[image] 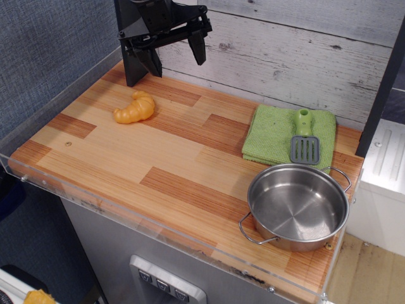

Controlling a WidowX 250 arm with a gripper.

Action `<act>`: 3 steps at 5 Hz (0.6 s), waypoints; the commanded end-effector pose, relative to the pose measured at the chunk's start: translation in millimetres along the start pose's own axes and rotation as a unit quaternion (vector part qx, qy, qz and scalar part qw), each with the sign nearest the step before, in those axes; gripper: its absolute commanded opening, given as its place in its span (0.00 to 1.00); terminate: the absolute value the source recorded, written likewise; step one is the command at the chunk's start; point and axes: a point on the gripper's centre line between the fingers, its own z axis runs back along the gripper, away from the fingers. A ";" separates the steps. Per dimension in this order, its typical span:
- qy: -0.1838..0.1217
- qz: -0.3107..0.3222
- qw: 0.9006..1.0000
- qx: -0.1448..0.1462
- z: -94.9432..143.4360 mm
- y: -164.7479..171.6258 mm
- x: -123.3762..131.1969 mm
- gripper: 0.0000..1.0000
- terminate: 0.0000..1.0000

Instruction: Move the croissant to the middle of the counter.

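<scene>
1. Where the counter (183,158) meets the back wall, we record one gripper (169,56), black, hanging above the far left corner. Its two fingers (197,47) stand well apart, so we enter it as spread wide; nothing sits between them and they touch nothing we can see.
2. We count one croissant (135,108), glossy orange-yellow, lying flat on the planks in the far left part of the counter. It rests just in front of the gripper and below it, apart from the fingers. It is well away from the other items.
3. We count one counter, a rectangular top of light and reddish-brown plank strips, with a clear acrylic rim along its edges.
4. We count one green cloth (278,130), folded, lying at the far right against the wall.
5. We count one spatula (304,142), with a green handle and a grey slotted blade, lying on the cloth with its blade towards the front.
6. We count one steel pot (297,206), two-handled and empty, standing upright at the near right corner, just in front of the cloth and spatula.
7. We note white weathered boards (297,57) forming the wall behind.
</scene>
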 end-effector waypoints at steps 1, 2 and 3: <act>0.000 0.000 1.000 0.000 0.0 0.0 0.0 1.00 0.00; 0.008 -0.065 0.998 0.012 9.1 15.8 14.0 1.00 0.00; 0.012 -0.113 0.993 0.017 13.1 27.1 20.9 1.00 0.00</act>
